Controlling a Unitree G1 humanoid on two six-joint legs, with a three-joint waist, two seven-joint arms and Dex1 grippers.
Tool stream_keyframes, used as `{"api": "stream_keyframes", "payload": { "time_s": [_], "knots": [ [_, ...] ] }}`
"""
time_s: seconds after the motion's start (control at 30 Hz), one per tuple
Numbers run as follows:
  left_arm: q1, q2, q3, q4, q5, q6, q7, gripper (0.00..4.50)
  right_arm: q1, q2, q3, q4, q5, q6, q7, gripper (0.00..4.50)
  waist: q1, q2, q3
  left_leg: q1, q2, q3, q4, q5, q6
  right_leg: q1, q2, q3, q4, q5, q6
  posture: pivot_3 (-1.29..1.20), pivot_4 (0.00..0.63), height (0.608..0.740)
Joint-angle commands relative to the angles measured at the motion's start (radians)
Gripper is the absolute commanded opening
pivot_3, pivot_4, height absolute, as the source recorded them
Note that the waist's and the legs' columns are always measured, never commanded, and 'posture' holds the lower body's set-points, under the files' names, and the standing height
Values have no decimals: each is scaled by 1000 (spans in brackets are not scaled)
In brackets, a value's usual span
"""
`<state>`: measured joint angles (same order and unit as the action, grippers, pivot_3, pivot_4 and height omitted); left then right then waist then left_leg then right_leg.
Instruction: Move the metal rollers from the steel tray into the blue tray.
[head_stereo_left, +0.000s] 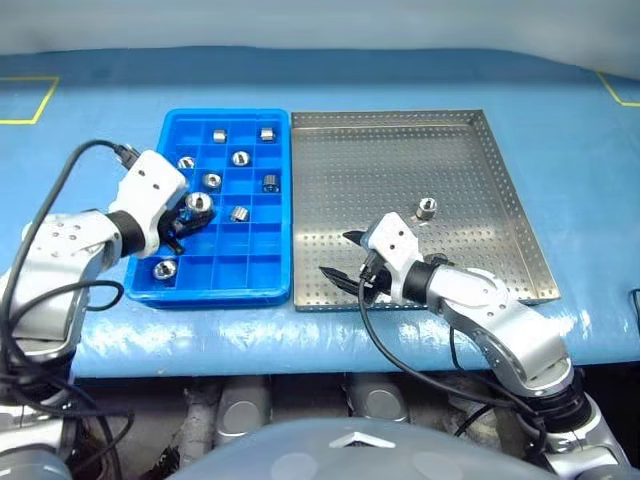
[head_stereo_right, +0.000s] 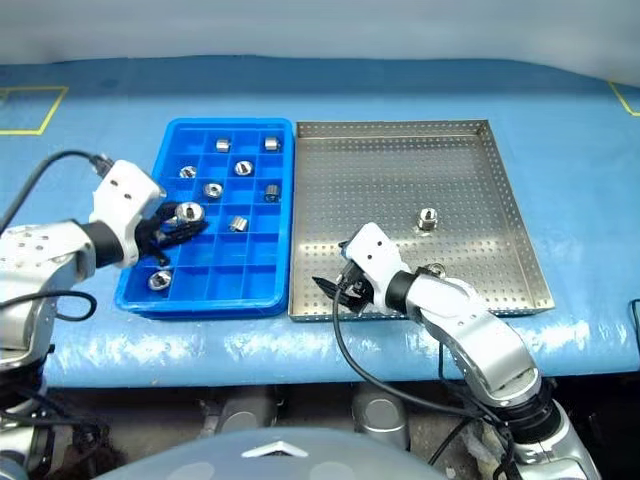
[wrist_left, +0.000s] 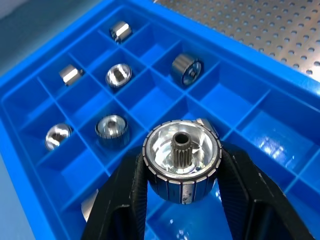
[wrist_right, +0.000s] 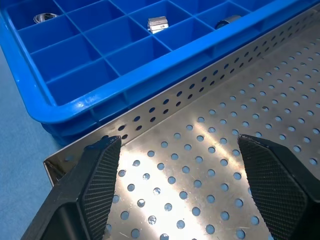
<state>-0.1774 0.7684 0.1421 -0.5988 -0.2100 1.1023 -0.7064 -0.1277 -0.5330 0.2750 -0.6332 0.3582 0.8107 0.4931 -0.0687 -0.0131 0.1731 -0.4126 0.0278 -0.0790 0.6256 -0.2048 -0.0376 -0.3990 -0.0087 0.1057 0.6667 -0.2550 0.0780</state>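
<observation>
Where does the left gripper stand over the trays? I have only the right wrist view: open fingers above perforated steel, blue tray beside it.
Observer: The left gripper hangs over the blue tray, shut on a metal roller.
Operator: Are any rollers left in the steel tray?
Observer: Yes, one roller stands upright on the steel tray, past the right gripper.
Operator: Is the blue tray filling up?
Observer: Eight rollers sit in separate compartments, such as one near the far rim.
</observation>
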Motion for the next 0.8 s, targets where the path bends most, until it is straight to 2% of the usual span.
{"api": "stream_keyframes", "payload": {
  "time_s": [0.03, 0.37, 0.57, 0.7, 0.8],
  "knots": [
    [38, -6, 12, -34, -9, 1, 42, 1676, -14, -3, -7, -15, -4, -21, 17, 3933, 8, 0, 0, 0, 0, 0, 0, 0, 0, 0, 0, 0, 0, 0, 0, 14, 150, 740],
    [22, -17, -77, 50, -7, -56, 93, 1676, -5, -8, -18, -35, -7, -11, 14, 3933, 6, 0, 0, 0, 0, 0, 0, 0, 0, 0, 0, -1, 0, 0, 0, -22, 150, 740],
    [-2, -9, -78, 66, -16, -61, 102, 3630, 15, -9, -43, -48, -9, -9, -5, 3933, 2, 0, 0, 0, 0, 0, 0, 0, 0, 0, 0, -1, 0, 0, -1, -40, 150, 740],
    [-37, -41, -71, 63, -50, -86, 89, 3630, 36, -2, -76, -54, -15, -1, -36, 3933, 1, 0, 0, 0, 0, 0, 0, 0, 0, 0, 0, -1, 0, 0, 0, -48, 150, 740],
    [-79, -118, -58, 38, -142, -128, 55, 3630, 41, 4, -132, -44, -67, 38, -125, 3933, 2, 0, 0, 0, 0, 0, 0, 0, 0, 0, 0, -1, 0, 0, 0, -55, 150, 740]
  ]
}}
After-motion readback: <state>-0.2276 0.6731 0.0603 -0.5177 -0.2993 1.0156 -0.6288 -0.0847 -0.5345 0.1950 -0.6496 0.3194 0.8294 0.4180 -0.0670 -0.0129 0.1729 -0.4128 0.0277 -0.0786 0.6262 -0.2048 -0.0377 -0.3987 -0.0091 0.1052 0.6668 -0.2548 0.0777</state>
